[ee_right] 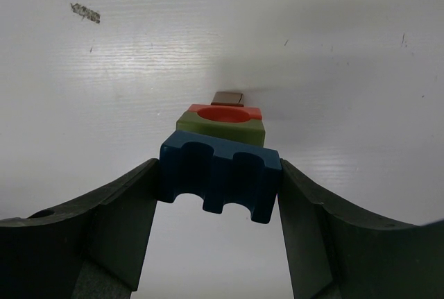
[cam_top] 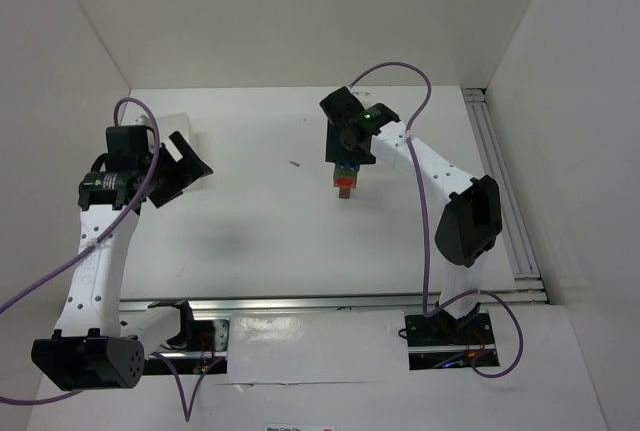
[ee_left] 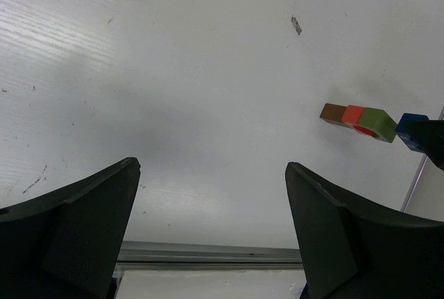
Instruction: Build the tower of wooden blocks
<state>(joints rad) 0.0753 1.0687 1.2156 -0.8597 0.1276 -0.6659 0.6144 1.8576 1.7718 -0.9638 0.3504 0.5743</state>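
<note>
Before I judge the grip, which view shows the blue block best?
Right wrist: the blue block sits large between the fingers of the right gripper. Left wrist catches only its corner; top external barely shows it.

I count four wood blocks in all, each colour occurring once: one blue block (ee_right: 218,174), one olive-green block (ee_right: 222,130), one red block (ee_right: 225,113), one brown block (ee_right: 227,98). My tools, two: left tool (ee_left: 211,168) and right tool (ee_right: 218,168). Purple cables, two: left cable (cam_top: 128,103) and right cable (cam_top: 400,64). Table (cam_top: 250,221), one, with several dark flecks (cam_top: 295,163) on it.
</note>
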